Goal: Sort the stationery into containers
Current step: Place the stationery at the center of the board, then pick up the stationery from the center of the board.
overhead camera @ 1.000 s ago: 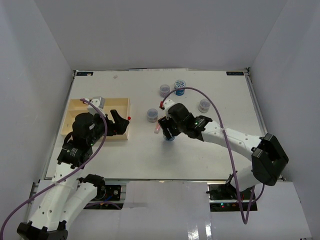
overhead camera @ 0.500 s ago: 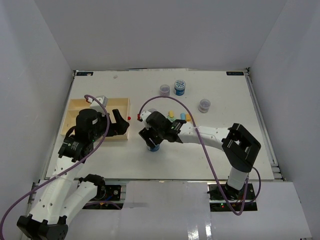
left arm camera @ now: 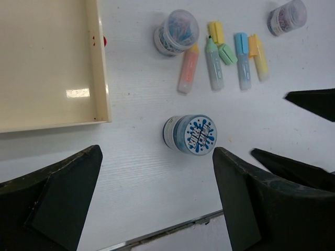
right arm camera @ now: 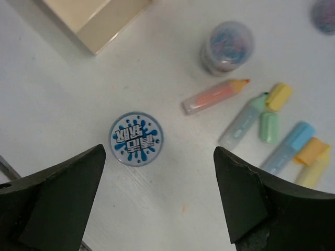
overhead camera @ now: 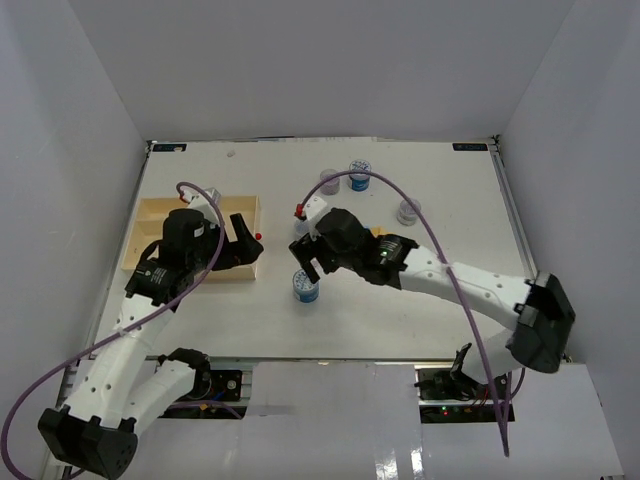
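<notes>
right gripper (right arm camera: pixel 159 156) is hanging wide open, gripping nothing. in the right wrist view the blue-lidded jar (right arm camera: pixel 136 138) is standing upright on the table (right arm camera: pixel 63 104), lid up. it's sitting in the gap between my two fingers, closer to the left-hand one, and neither finger is touching it.

left gripper (left arm camera: pixel 157 154) is also hanging open and holding nothing. in the left wrist view the same jar is showing between its fingers too, nearer the right-hand one and a bit above the tips, no contact.

the tray (left arm camera: pixel 99 78) is filling the upper left of the left wrist view. the jar is sitting outside it, below and right of its near corner. in the top view the jar is lying left of frame centre, between the tray and my right arm.

the pastel sticks (right arm camera: pixel 243 120) are lying side by side on the table at the right of the right wrist view. a grey-purple jar (right arm camera: pixel 226 46) is standing just above them.
</notes>
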You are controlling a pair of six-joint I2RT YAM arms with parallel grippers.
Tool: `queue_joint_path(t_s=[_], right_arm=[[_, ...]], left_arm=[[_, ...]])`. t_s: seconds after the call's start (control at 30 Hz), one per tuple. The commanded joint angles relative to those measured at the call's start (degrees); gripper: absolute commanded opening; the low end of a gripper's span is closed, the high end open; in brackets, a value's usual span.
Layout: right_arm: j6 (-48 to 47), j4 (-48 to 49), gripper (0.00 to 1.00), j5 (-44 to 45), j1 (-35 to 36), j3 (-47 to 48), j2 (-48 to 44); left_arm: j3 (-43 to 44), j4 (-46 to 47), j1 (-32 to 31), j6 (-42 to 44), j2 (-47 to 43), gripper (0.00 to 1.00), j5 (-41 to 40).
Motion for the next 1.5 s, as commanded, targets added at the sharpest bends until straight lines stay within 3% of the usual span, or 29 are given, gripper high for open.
queue_joint_path(t_s=[0.0,0.17,0.3,0.4,0.43,0.7,1.2,1.47], right_arm=[[-1.0,-1.9,0.9,12.5,0.1,-3.2,-10.7],[2.4,-4.1,0.9,22.2,-4.9,-9.9,-21.8],[6.7,-3.5,0.9,19.2,-12.9,-17.2,-32.9],[6.9,-2.7,0.9,17.3,-17.8,-20.1,-37.5],[6.9,-2.7,0.9,17.2,-19.1,-21.3,-38.1],[6.8,-2.7,0.9,16.2,-21.2,-23.8,-40.5],[5.7,-2.7,0.9,16.0,-22.3,-24.8,-40.8],[5.6,-2.7,0.9,16.0,-22.5,-25.4,-42.0]], left_arm=[[3.2,0.4,-0.2,-2.2,2.7,0.98,3.1],[4.3,1.9,-1.4,-4.6,9.0,0.98,6.0],[4.7,3.8,-7.4,-8.5,13.7,0.98,1.2],[6.7,3.9,-16.3,-10.7,19.1,0.98,-5.6],[7.6,3.9,-17.7,-11.2,20.5,0.98,-9.3],[10.2,3.6,-26.5,-12.2,30.8,0.98,-16.0],[12.9,1.8,-31.2,-14.0,39.5,0.98,-20.5],[13.4,-0.7,-31.8,-16.4,40.9,0.89,-21.4]])
